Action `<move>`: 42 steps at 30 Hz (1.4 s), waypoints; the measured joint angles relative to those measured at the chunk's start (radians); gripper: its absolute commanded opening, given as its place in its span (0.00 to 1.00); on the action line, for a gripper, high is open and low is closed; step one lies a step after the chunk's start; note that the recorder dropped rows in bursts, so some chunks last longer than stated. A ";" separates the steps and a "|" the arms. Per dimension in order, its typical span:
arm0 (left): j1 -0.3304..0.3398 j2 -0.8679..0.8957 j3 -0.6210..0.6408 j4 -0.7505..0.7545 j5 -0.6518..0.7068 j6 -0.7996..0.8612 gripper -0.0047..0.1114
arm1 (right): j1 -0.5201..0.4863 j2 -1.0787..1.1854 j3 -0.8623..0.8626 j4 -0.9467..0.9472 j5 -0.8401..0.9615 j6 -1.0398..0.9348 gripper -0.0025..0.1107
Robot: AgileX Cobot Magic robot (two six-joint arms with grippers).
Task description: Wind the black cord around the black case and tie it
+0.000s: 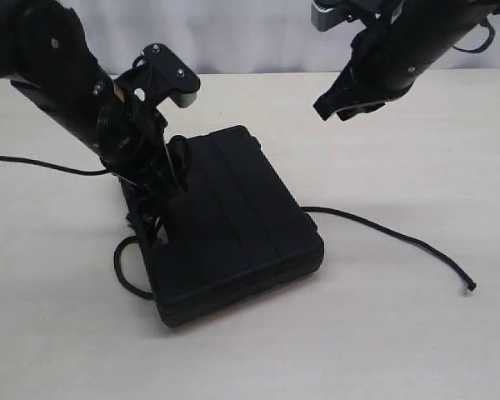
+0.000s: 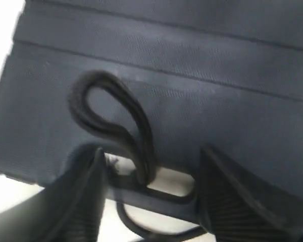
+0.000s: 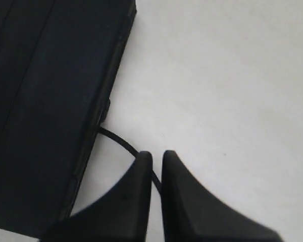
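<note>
The black case (image 1: pixel 233 225) lies flat mid-table, its handle end toward the left arm. The black cord (image 1: pixel 383 233) leaves the case's right side and ends in a frayed tip (image 1: pixel 469 286); another loop (image 1: pixel 121 267) curls off the left side. My left gripper (image 1: pixel 154 200) is above the handle. In the left wrist view it (image 2: pixel 151 196) is open, its fingers (image 2: pixel 86 201) either side of the cutout, and a cord loop (image 2: pixel 111 116) stands up above the lid and passes through that cutout. My right gripper (image 1: pixel 337 104) hangs high, shut and empty (image 3: pixel 157 156), above the cord (image 3: pixel 118 141) beside the case (image 3: pixel 45 101).
A thin smooth arm cable (image 1: pixel 42 164) trails across the pale table (image 1: pixel 417 342) at the left. The table's far edge meets a white backdrop (image 1: pixel 250 33).
</note>
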 measured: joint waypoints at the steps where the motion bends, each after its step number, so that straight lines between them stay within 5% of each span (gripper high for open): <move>1: 0.000 0.002 0.014 0.000 -0.009 -0.002 0.48 | -0.015 0.000 0.000 0.000 0.016 0.017 0.22; 6: 0.000 0.002 0.064 -0.009 -0.082 -0.001 0.45 | -0.106 0.000 0.000 0.048 0.065 0.056 0.34; 12: 0.000 0.002 0.141 -0.109 -0.272 0.128 0.04 | -0.134 0.000 0.045 0.102 0.066 0.048 0.33; 31: -0.004 -0.028 0.066 -0.181 -0.328 0.218 0.04 | -0.135 0.081 0.234 -0.100 0.026 -0.123 0.45; 42: -0.098 -0.030 0.040 -0.270 -0.301 0.384 0.04 | -0.135 0.137 0.258 -0.169 -0.021 -0.123 0.45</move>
